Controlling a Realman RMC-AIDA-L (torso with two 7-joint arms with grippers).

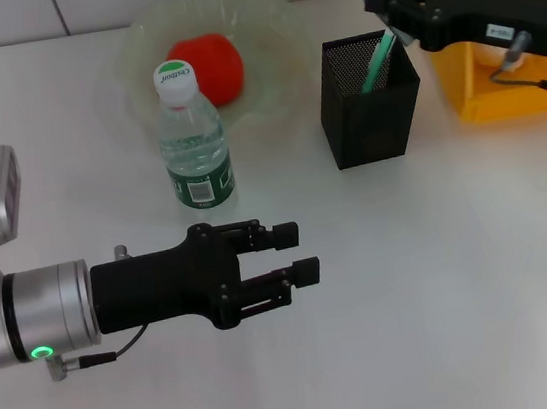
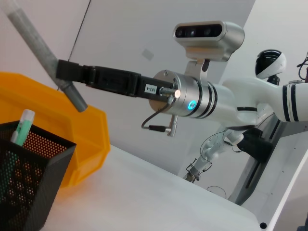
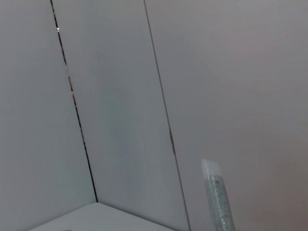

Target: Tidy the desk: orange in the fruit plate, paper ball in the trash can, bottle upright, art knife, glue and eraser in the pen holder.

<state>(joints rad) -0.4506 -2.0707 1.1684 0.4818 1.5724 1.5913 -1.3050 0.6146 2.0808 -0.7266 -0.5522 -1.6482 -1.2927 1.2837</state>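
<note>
**Grey stick held above the pen holder**

The right end effector (image 1: 392, 19) is closed on a thin grey stick (image 2: 45, 53), probably the glue or the art knife; which one cannot be told. The stick is tilted, and its lower end hangs just above the open top of the pen holder (image 1: 369, 101), not yet inside. A green and white pen-like item (image 1: 376, 62) already leans in the holder. The trash can (image 1: 496, 54) stands just behind and beside the holder.

The stick looks light and stiff, with a smooth round body, so it may slip or turn between the fingers. The grip is near the lower end, which leaves only a short lower part free to enter the cup. The holder is light mesh and could tip if the stick pushes its rim.

The left end effector (image 1: 295, 254) hovers low over the counter (image 1: 448, 303), its fingers a little apart and holding nothing. The bottle (image 1: 192, 139) stands upright, and the orange (image 1: 210, 64) lies in the fruit plate (image 1: 275, 23). The eraser and paper ball are not visible.
</note>
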